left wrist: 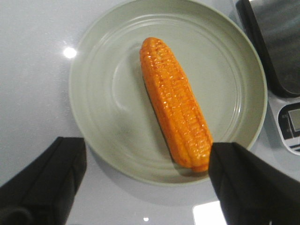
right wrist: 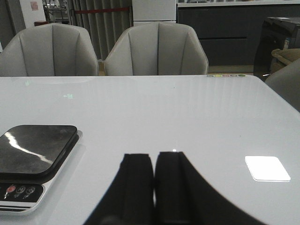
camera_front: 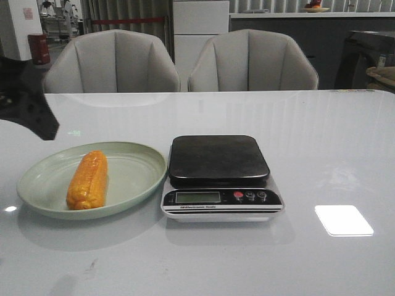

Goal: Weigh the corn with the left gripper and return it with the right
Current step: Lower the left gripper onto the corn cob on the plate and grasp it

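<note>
The surface [camera_front: 321, 142] is glossy, pale grey-white, and mirrors a bright square of ceiling light on its right side. Behind it stand two grey upholstered chairs [camera_front: 111, 61], side by side, and further back the room shows curtains, a white cabinet and a dark counter. The corn [camera_front: 87, 180] lies lengthwise in a pale green plate [camera_front: 139, 161] on the left of the surface, its near end close to the plate's rim. Just beside the plate, to its right, sits a kitchen scale [camera_front: 220, 177] with a bare dark platform and a blank display. The left pincer [left wrist: 145, 183] hangs above the plate with its fingers wide apart, gripping nothing, one finger near the cob's end. The right pincer [right wrist: 153, 183] is held well above the bare surface to the right of the scale, its fingers pressed together with nothing between them.
</note>
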Action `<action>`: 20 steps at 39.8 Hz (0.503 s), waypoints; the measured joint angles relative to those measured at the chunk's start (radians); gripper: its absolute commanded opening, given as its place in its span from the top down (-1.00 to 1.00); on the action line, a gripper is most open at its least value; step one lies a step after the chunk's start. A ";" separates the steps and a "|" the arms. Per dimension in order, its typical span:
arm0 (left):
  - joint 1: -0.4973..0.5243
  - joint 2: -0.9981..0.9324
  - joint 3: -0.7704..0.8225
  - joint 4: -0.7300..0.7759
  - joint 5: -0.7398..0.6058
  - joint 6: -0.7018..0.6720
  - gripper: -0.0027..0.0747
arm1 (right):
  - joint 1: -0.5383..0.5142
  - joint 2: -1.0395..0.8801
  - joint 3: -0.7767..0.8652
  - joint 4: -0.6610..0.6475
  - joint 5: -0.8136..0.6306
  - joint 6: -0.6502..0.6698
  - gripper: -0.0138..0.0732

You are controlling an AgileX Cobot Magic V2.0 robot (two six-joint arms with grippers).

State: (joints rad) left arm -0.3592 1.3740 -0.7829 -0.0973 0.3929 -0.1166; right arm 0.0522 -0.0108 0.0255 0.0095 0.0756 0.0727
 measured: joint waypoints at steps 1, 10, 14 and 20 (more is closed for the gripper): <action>-0.006 0.027 -0.016 -0.013 0.000 0.000 -0.58 | 0.000 0.000 0.000 0.000 0.000 0.000 0.28; -0.032 0.223 -0.135 -0.067 0.031 0.000 -0.58 | 0.000 0.000 0.000 0.000 0.000 0.000 0.28; -0.034 0.283 -0.174 -0.081 0.053 0.000 -0.58 | 0.000 0.000 0.000 0.000 0.000 0.000 0.28; -0.036 0.345 -0.210 -0.107 0.056 0.000 -0.56 | 0.000 0.000 0.000 0.000 0.000 0.000 0.28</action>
State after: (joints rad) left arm -0.3956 1.7185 -0.9932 -0.2041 0.4490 -0.1166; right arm 0.0522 -0.0108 0.0255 0.0095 0.0756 0.0727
